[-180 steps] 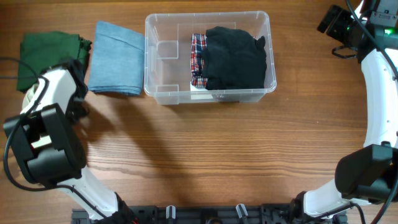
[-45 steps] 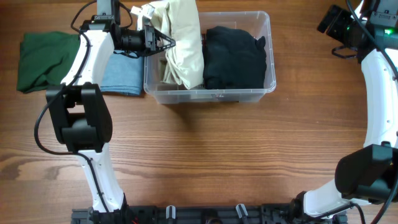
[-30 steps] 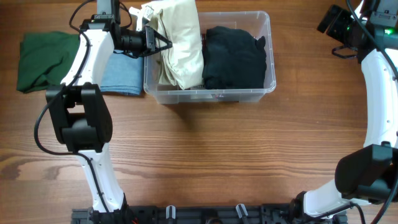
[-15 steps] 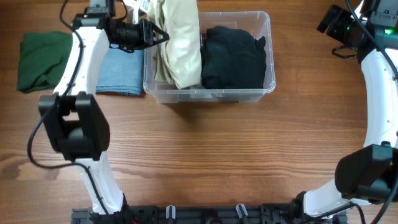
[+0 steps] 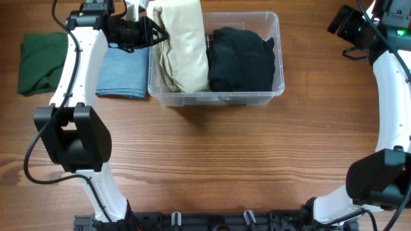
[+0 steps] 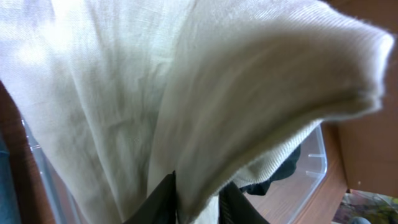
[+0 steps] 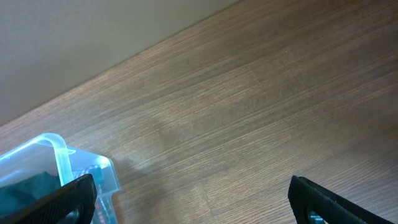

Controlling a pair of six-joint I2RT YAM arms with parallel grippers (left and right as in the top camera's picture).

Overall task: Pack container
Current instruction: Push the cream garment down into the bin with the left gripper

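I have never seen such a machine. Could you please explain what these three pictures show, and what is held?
This is a robot with two arms at a wooden table; each arm ends in two fingers. One picture looks down from above; the other two come from cameras on the wrists. On the table stands a clear plastic container with a black garment inside. Beside it lie a folded blue cloth and a green garment. The left fingers pinch a cream garment that drapes into the container's left half. The right fingers stand wide open and hold nothing.
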